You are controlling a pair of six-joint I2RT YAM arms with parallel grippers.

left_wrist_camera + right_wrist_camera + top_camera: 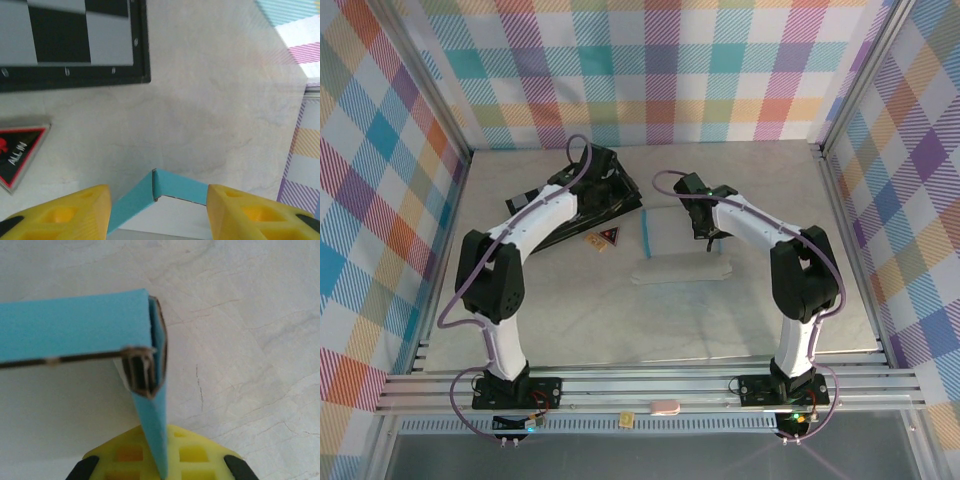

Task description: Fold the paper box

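The paper box (672, 236) lies mid-table, white inside, with teal-blue walls folded up. My right gripper (167, 467) is shut on one upright teal wall of the paper box (75, 325), just below a folded corner; from above it (708, 232) sits at the box's right end. My left gripper (158, 196) is open, its yellow fingers (65, 215) wide apart. A raised teal corner of the paper box (175, 187) shows in the gap between them. The right finger does not touch it. I cannot tell whether the left finger touches it.
A black-and-grey chessboard (595, 212) (75, 40) lies at the back left under my left arm. A small dark triangular card (603, 238) (17, 150) lies between board and box. Plaid walls enclose the table, and a metal rail (650, 385) runs along the front.
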